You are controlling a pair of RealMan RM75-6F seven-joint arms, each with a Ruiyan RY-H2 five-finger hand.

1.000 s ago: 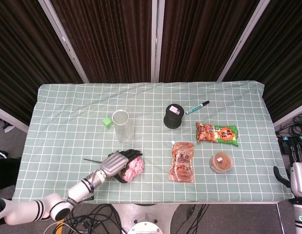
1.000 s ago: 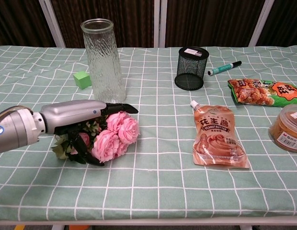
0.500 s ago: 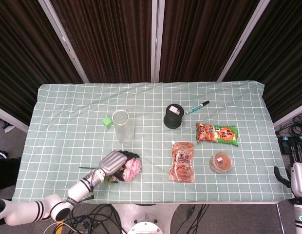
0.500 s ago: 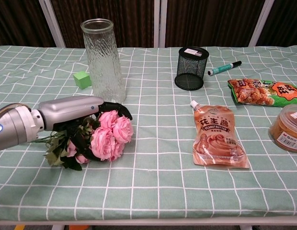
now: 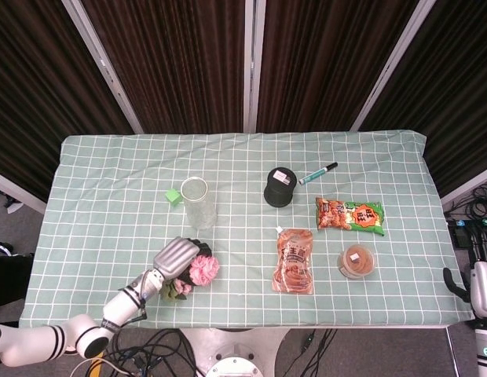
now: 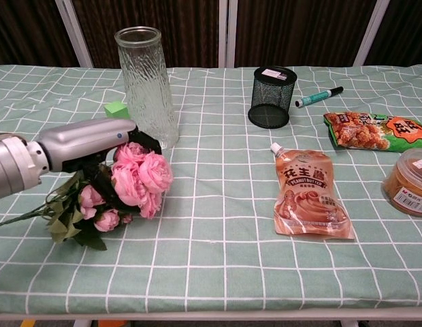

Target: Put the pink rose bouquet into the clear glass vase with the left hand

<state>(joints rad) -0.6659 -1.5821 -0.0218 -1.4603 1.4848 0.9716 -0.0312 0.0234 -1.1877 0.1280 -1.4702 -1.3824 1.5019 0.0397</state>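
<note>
My left hand [image 6: 88, 139] [image 5: 173, 256] grips the pink rose bouquet [image 6: 133, 180] [image 5: 199, 269] and holds it just above the cloth, blooms pointing right, leaves and stems trailing down to the left. The clear glass vase [image 6: 146, 85] [image 5: 198, 203] stands upright and empty just behind and right of the hand. The right hand is out of the chest view but shows at the head view's right edge.
A green cube [image 6: 116, 110] sits left of the vase. A black mesh cup [image 6: 273, 97], a marker [image 6: 318, 96], a peanut butter pouch [image 6: 311, 195], a snack bag [image 6: 378, 131] and a round tub [image 6: 410, 182] lie to the right.
The left hand has lifted the bouquet off the cloth and drawn it left and back toward the vase; the stems now hang down to the left.
</note>
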